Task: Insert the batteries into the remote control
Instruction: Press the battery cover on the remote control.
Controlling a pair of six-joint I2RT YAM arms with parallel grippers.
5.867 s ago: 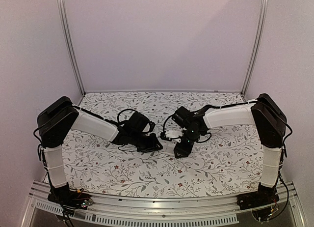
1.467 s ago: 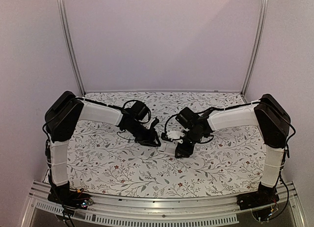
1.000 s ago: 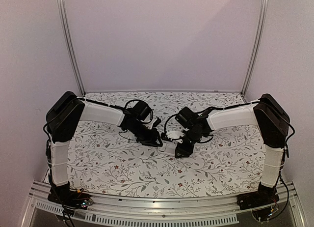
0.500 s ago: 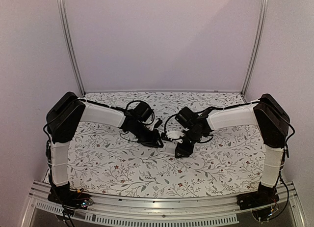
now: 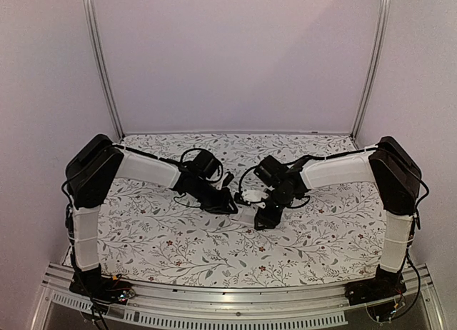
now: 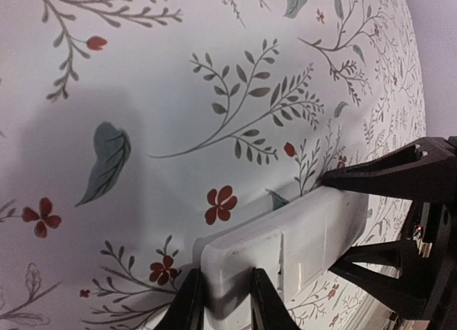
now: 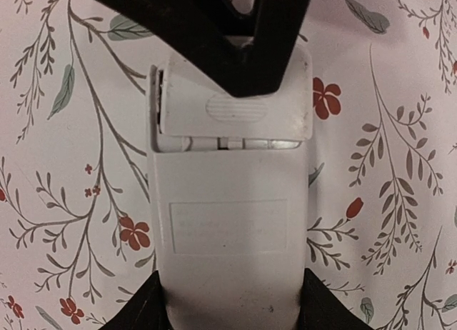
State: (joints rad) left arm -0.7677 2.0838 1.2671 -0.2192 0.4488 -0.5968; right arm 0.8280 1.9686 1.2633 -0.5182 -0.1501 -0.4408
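narrows the left fingers [image 6: 265, 301] to a slim v on the battery cover [image 7: 235, 108] of the remote control [image 7: 232, 223], clamped white back up between the right fingers [image 7: 139, 312] on the bench [image 7: 385, 201]; probably working that cover.

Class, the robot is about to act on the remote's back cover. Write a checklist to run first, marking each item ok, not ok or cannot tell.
1. Remote control lies white back up: ok.
2. Right tool clamps the remote's sides: ok.
3. Left tool on the battery cover: contact ok; firm grip cannot tell.
4. Compartment open for loading: not ok; the cover is on, with a gap along one edge.
5. Batteries located: cannot tell; none in view.
6. Tools at opposite ends of the remote, apart: ok.
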